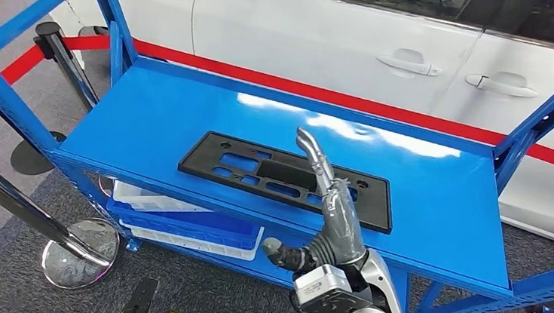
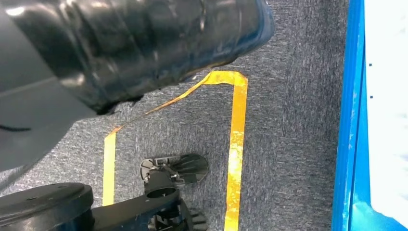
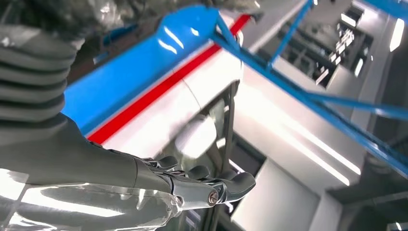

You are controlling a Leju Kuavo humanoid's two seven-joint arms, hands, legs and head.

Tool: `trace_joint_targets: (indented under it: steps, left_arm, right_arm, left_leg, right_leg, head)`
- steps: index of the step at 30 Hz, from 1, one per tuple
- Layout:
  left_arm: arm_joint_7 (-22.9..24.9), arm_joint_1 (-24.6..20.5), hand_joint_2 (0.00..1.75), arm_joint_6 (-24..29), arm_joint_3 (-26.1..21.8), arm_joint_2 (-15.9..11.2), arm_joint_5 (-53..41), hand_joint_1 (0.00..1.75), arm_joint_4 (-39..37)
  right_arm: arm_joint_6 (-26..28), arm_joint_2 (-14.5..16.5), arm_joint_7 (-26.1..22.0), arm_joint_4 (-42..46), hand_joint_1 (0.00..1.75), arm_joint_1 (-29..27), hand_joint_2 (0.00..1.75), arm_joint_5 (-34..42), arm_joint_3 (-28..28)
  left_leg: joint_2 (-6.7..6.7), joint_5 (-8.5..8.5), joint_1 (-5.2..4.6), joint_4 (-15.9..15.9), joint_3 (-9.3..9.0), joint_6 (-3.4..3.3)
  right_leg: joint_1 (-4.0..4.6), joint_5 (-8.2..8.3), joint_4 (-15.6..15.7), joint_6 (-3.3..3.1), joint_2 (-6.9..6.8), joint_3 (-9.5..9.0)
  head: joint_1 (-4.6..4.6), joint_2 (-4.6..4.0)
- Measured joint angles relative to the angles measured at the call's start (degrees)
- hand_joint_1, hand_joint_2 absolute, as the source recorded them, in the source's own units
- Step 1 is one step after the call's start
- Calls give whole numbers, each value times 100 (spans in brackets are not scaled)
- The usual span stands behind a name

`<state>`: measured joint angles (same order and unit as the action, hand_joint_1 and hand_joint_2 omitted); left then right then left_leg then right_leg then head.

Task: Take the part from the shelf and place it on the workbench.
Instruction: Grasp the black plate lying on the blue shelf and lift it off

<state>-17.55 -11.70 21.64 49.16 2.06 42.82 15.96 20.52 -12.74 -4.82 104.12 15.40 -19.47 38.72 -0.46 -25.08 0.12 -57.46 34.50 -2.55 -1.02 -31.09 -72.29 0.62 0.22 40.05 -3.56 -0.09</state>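
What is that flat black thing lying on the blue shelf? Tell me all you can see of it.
The black part is a long, flat plate, seemingly matt plastic, with several rectangular cut-outs and small holes. It lies flat on the blue shelf, near its front edge. The robot's right hand reaches over its right portion; whether they touch is unclear.
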Motion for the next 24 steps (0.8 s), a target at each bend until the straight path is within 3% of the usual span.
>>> trace_joint_targets:
  steps: [2,4,7,9,12,13,14,15,17,19,22,24]
  left_arm:
    - [28,-10,0,-2,0,18,-14,0,0]
    - [53,-26,0,-6,0,38,-41,0,0]
    - [75,-47,0,-25,1,61,-75,0,0]
    - [84,-66,0,-40,1,74,-87,0,0]
    - [97,-79,0,-54,3,90,-96,0,0]
    - [101,-73,0,-54,3,95,-97,0,0]
    - [102,-66,0,-55,4,98,-97,0,0]
    - [102,-63,0,-55,4,99,-97,0,0]
    - [102,-74,0,-55,4,100,-98,0,0]
    - [102,-96,0,-55,5,101,-98,0,0]
    - [103,-96,0,-56,7,103,-98,0,0]
    - [103,-93,0,-57,7,107,-98,0,0]
  right_arm:
    - [-65,76,3,-138,0,6,175,-2,120]
    - [-100,171,-2,-290,0,19,175,-9,245]
    - [-88,287,-28,-541,0,67,175,-16,404]
    - [-41,368,-80,-720,0,132,175,26,497]
    - [15,470,-165,-983,0,201,175,111,613]
    - [17,489,-178,-1064,0,206,175,123,646]
    - [18,504,-183,-1138,0,208,175,127,677]
    - [19,521,-184,-1201,0,212,175,127,703]
    - [21,561,-186,-1305,0,239,175,127,746]
    - [23,597,-186,-1386,0,278,175,126,777]
    - [25,621,-186,-1477,0,300,175,126,812]
    - [28,622,-187,-1521,0,312,175,124,823]
  left_leg:
    - [-9,-20,-4,-22,-9,27]
    - [-10,-38,-15,-53,3,80]
    - [-7,-40,-7,-55,14,173]
    - [-1,-175,-2,-249,98,239]
    - [5,-649,27,-1262,586,329]
    - [5,-728,37,-1546,734,345]
    - [5,-704,43,-1640,791,352]
    - [6,-579,46,-1514,739,351]
    - [6,-205,48,-754,378,321]
    - [4,-15,25,-139,75,265]
    - [-1,4,9,-2,13,167]
    - [3,35,33,52,-13,102]
  right_leg:
    - [7,362,800,-44,-3,-377]
    - [32,486,1257,-76,-1,-594]
    - [46,508,1318,-130,10,-620]
    - [17,535,1356,-191,3,-640]
    - [5,542,1366,-233,-15,-643]
    - [7,541,1363,-235,-17,-640]
    - [8,539,1358,-236,-17,-638]
    - [7,536,1353,-236,-13,-639]
    - [7,528,1347,-226,-3,-646]
    - [25,520,1348,-184,7,-642]
    - [40,517,1379,-84,7,-648]
    - [41,403,1248,-32,1,-595]
  head:
    - [-1,0]
    - [-4,1]
    - [1,1]
    - [-14,1]
    - [-34,1]
    - [-33,1]
    - [-33,1]
    - [-34,1]
    - [-34,1]
    - [-31,1]
    - [-26,1]
    - [-15,1]
